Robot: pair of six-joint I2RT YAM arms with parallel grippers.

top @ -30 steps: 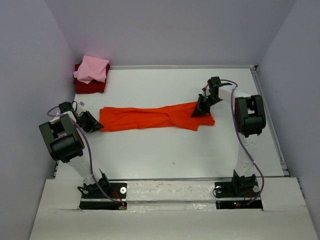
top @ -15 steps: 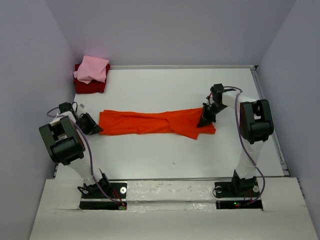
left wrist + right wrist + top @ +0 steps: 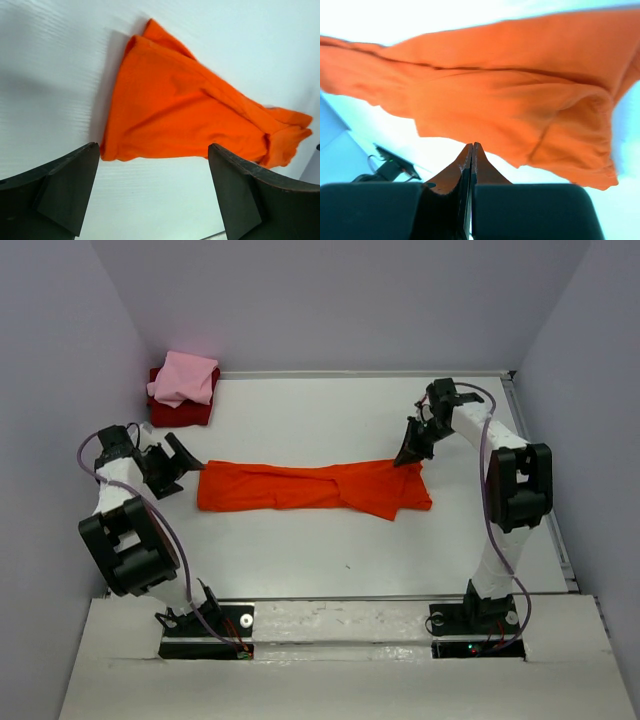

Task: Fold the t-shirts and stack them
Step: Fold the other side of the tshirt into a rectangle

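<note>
The bright orange-red t-shirt [image 3: 310, 487] lies flat in a long band across the middle of the table. My left gripper [image 3: 184, 466] stands open just off its left end, holding nothing; in the left wrist view the orange-red t-shirt [image 3: 185, 115] lies beyond the wide-apart fingers [image 3: 70, 185], with bare table between them. My right gripper [image 3: 408, 458] is shut at the shirt's far right corner. In the right wrist view its tips [image 3: 472, 146] meet the edge of the orange-red t-shirt [image 3: 510, 95]. A light pink t-shirt [image 3: 186, 378] rests folded on a dark red t-shirt [image 3: 180, 415] at the far left corner.
The white table [image 3: 320, 415] is boxed in by grey walls on the left, back and right. A raised metal rim [image 3: 545, 490] runs along its right side. Both arm bases sit on the near ledge [image 3: 340, 625].
My left gripper has opened and lifted up, off the shirt's left end. My right gripper has lifted up, staying shut. The shirt now lies flatter.
</note>
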